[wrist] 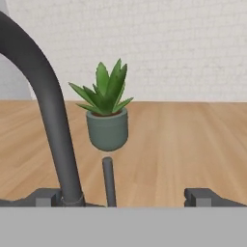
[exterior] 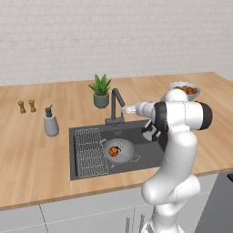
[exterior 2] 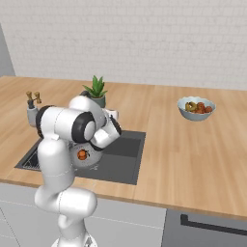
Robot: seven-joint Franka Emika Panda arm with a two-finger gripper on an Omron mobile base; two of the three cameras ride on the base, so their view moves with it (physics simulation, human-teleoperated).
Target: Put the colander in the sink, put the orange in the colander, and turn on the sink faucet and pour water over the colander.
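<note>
Nearest the hand camera, the sink faucet (wrist: 50, 111) rises at left, a potted plant (wrist: 107, 113) behind it on the tabletop (wrist: 193, 144). Claw (wrist: 128, 198) spread wide, grasping nothing. Orange (exterior: 113, 151) lies inside the colander (exterior: 120, 150) in the sink (exterior: 145, 157).

Place: a rendered home kitchen is showing here.
Counter: a long wooden worktop (exterior: 41, 154) is running along a pale brick wall (exterior: 113, 36), with white cabinet fronts (exterior: 86, 214) sitting below it.
Sink: a dark grey sink (exterior: 150, 152) is sitting sunk into the worktop, a sink faucet (exterior: 116, 107) standing at its back edge.
Kitchen things: a soap dispenser (exterior: 51, 122), two small shakers (exterior: 26, 106), a potted plant (exterior: 101, 90) and a fruit bowl (exterior: 184, 91) are standing on the wood.
</note>
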